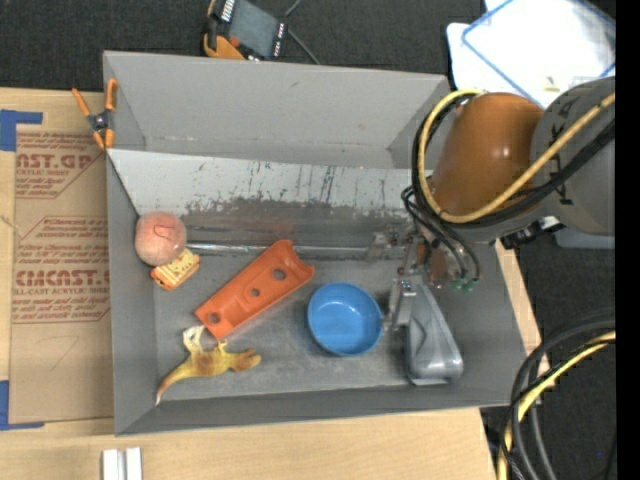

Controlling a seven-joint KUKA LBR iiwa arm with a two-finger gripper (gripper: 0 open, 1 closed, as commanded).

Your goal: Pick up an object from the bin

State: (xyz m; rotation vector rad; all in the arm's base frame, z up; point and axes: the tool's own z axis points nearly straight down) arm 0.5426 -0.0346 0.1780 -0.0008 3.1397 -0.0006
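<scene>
My gripper (405,290) hangs low at the right side of the bin, below the arm's orange cover. It is just right of a round blue bowl (344,318) on the bin floor. A grey, wedge-shaped thing (432,346) lies right under and in front of the gripper, against the bin's right wall. An orange oblong block with holes (253,286) lies slantwise to the left of the bowl. Nothing shows in the gripper's grasp.
A pink ball (160,237) with a small yellow piece (175,269) beside it lies at the left. A yellow toy dinosaur (205,363) lies at the front left. The bin's back part is bare floor.
</scene>
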